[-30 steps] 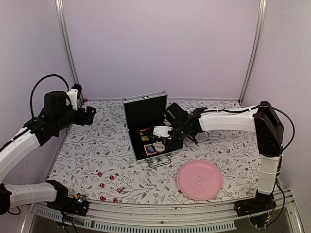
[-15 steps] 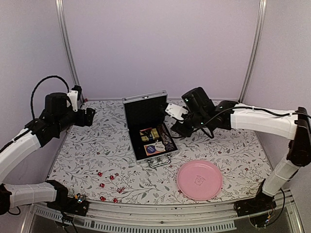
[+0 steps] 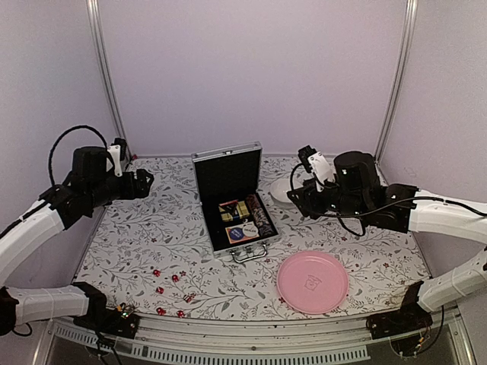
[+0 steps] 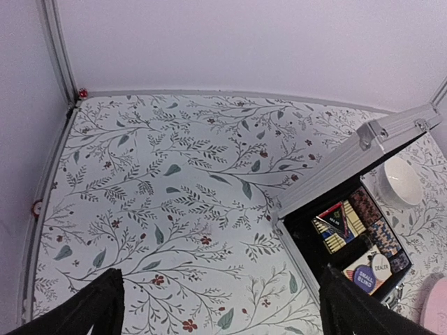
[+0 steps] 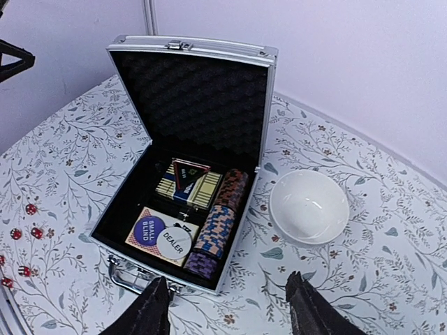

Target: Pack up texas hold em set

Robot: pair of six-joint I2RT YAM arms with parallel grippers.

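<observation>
The silver briefcase (image 3: pixel 227 172) stands open at the table's middle, lid upright, black foam lining showing. Its tray holds card decks (image 5: pixel 187 184), a row of dark chips (image 5: pixel 222 222) and a white DEALER button (image 5: pixel 172 243). The metal handle (image 3: pixel 249 252) faces the near edge. Several tiny red dice (image 3: pixel 174 278) lie loose on the cloth left of and in front of the case. My right gripper (image 5: pixel 229 312) is open and empty, held above the cloth right of the case. My left gripper (image 4: pixel 220 312) is open and empty, high over the far left of the table.
A white bowl (image 3: pixel 280 192) sits just right of the case, between it and my right gripper (image 3: pixel 294 195). A pink plate (image 3: pixel 312 281) lies at the near right. Metal frame posts stand at the back corners. The cloth is floral-patterned.
My right gripper has pulled back out of the case, up and to the right near the bowl. The left arm has barely moved. The case contents stay in place.
</observation>
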